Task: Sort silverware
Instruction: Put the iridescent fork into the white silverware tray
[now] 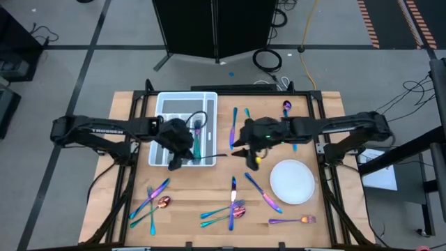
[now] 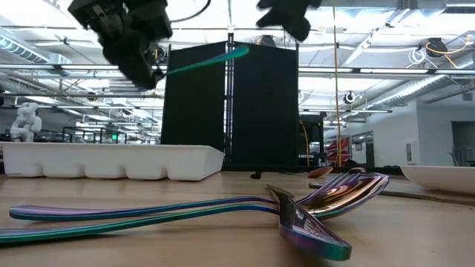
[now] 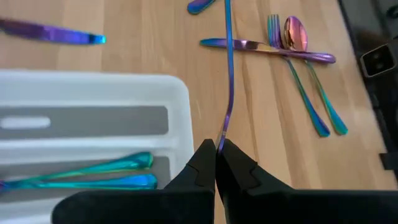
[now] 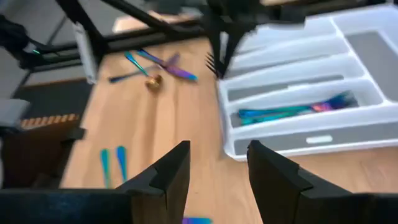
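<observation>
bright, even light falls from overhead; in the low view rows of ceiling strip lights [image 2: 67,44] glow behind the arms, which show as dark silhouettes against them. shadows on the wooden table [image 1: 209,181] are soft and faint. the nearest silverware [image 2: 312,215] in the low view catches glints and lies slightly soft, too close for focus. the right wrist view is smeared, the white tray [image 4: 323,93] and far cutlery blurred. the left wrist view is crisper, its tray [image 3: 93,118] slightly washed out.

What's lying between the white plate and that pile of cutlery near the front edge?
One knife lies slantwise on the wood between the plate and the cutlery pile. The high view shows it.
</observation>
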Robot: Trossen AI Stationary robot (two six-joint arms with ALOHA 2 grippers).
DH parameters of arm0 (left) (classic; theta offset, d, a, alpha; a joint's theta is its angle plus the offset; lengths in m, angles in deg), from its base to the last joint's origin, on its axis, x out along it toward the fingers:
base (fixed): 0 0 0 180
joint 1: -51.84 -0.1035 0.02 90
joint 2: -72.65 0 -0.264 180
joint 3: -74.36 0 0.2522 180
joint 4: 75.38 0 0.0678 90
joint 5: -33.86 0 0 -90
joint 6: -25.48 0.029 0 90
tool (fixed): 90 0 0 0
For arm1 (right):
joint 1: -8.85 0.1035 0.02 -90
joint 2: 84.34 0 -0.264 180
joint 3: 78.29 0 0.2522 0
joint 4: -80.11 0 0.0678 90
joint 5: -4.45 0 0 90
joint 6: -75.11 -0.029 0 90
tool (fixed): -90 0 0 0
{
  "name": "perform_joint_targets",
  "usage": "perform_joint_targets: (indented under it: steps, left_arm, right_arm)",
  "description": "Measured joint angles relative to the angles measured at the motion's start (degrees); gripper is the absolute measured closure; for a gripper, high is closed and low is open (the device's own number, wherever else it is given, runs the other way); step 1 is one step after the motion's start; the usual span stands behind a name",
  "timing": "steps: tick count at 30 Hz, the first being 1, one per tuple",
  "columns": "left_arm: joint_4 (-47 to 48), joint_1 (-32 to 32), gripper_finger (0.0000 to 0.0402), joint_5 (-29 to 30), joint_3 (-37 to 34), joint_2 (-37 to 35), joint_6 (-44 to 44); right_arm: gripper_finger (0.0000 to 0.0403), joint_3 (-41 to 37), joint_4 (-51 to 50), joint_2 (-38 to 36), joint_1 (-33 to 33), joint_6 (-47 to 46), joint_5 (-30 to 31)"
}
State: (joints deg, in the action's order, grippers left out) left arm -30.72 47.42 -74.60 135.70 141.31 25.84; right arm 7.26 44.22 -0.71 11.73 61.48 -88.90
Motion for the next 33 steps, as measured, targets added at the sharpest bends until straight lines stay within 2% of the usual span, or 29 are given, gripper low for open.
perform_joint_targets:
  steps: [6, 16, 22, 33]
  left_arm:
    - [7.2, 4.2, 0.0401, 10.1, 6.9, 4.6, 0.5]
    - [9.2, 6.4, 0.0401, 11.8, 12.0, 11.9, 2.2]
    - [9.1, 6.5, 0.0398, 12.5, 13.5, 12.4, 3.3]
    - [9.3, 6.4, 0.0395, 12.9, 13.5, 12.4, 3.5]
  right_arm:
    - [0.0259, 0.0, 8.7, 5.4, -0.6, 2.4, -6.9]
    - [0.0259, 0.0, 10.5, 10.6, -0.9, 4.1, -5.5]
    - [0.0259, 0.0, 8.5, 13.5, -0.9, 3.7, -5.6]
    - [0.0265, 0.0, 4.8, 13.8, -0.9, 3.8, -4.3]
